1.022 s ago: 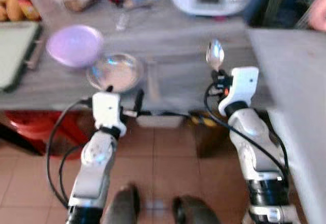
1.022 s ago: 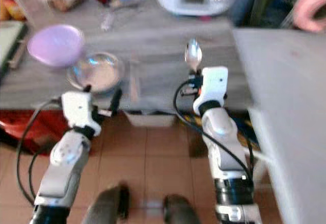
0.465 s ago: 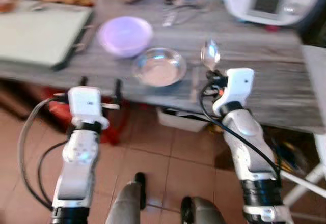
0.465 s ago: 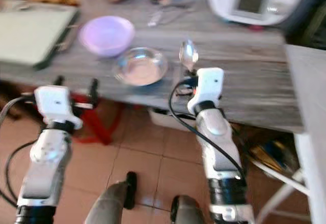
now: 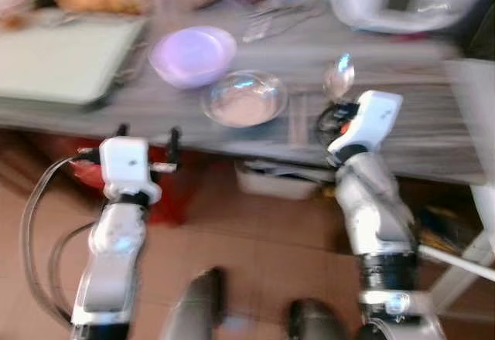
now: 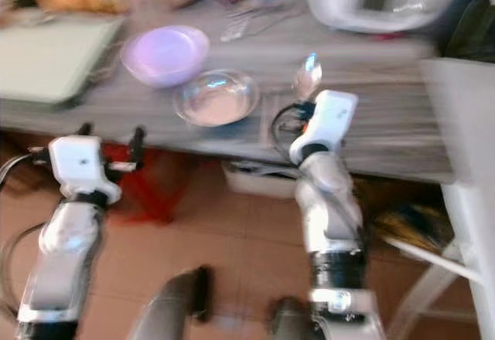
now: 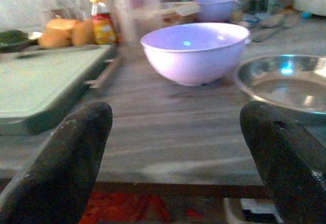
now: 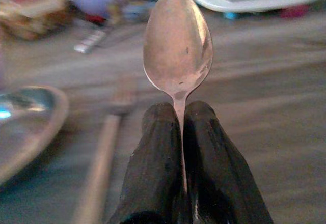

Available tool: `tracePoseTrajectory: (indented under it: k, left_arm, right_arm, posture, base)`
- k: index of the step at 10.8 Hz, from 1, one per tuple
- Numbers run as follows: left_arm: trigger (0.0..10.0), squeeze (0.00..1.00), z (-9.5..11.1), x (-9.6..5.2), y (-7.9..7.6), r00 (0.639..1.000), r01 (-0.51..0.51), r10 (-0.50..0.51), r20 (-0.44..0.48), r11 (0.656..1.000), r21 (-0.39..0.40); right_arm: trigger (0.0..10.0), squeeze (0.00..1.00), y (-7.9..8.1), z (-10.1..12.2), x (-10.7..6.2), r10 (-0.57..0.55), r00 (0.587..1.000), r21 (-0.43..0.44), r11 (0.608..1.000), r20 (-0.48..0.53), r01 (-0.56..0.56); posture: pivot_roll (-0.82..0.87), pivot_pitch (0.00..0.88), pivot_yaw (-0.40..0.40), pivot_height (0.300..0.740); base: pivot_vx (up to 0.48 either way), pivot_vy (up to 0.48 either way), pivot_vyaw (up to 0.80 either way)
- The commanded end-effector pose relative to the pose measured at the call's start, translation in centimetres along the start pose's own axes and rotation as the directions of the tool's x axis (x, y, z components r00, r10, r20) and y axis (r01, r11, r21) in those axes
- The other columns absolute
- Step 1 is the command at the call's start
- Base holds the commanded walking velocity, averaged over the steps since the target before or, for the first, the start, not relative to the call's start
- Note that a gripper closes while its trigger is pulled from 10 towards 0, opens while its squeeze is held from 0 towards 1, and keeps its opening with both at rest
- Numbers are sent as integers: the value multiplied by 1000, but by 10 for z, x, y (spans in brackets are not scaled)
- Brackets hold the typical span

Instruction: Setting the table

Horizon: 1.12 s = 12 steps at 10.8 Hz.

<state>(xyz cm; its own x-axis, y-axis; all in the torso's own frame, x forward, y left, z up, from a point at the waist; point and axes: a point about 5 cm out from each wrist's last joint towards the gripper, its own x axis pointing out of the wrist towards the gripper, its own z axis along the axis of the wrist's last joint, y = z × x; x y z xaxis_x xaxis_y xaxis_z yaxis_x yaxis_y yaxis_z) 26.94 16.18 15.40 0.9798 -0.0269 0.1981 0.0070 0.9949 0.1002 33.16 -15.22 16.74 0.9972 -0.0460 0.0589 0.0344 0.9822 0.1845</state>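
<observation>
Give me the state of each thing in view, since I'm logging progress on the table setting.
Spoon: clamped nearly level in the right gripper, bowl end forward.
Right gripper: jaws shut on the spoon's handle, at the table's edge.
Left gripper: jaws open, holding nothing, short of the table's front edge.
Purple bowl: upright on the table, looks empty.
Metal bowl: upright, empty, beside the purple bowl.
Fork: lying flat by the metal bowl.

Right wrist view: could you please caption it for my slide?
Right end effector pinching a spoon nearly level above the grey table.
</observation>
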Motion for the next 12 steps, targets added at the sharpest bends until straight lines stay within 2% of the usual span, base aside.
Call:
tracePoseTrajectory:
  k: [1,3,5,7,8,11,12]
  left_arm:
    - [10000,0,-6,-7,7,999,-26,25,-34,1000,-4]
    - [10000,0,-5,-12,10,998,-27,27,-48,1000,0]
    - [10000,0,-10,-23,7,996,-17,17,-89,1000,-1]
    - [10000,0,-10,-25,9,995,-16,17,-97,1000,2]
    - [10000,0,-9,-24,9,995,-16,16,-97,1000,5]
    - [10000,0,-8,-24,10,995,-7,8,-102,1000,12]
    - [10000,0,-8,-24,8,995,-3,4,-102,1000,8]
  right_arm:
    - [10000,0,3,2,3,5,1000,14,1000,6,-5]
    - [10000,0,-3,6,12,-22,1000,31,999,3,22]
    - [10000,0,-4,10,23,-16,1000,47,999,-1,16]
    - [10000,0,-2,12,28,-6,1000,52,999,2,6]
    - [10000,0,1,12,30,9,1000,59,998,0,-9]
    - [10000,0,22,3,35,63,995,207,977,-71,-47]
    - [10000,0,29,1,35,86,991,209,976,-98,-64]
  posture:
    - [2,252,3,740]
    - [14,271,9,740]
    - [31,289,17,740]
    - [37,293,20,740]
    - [40,294,23,740]
    - [45,296,26,740]
    - [43,295,20,740]
  base:
    - [0,0,0]
    - [0,0,0]
    - [0,0,0]
    - [0,0,0]
    - [0,0,0]
    - [0,0,0]
    - [0,0,0]
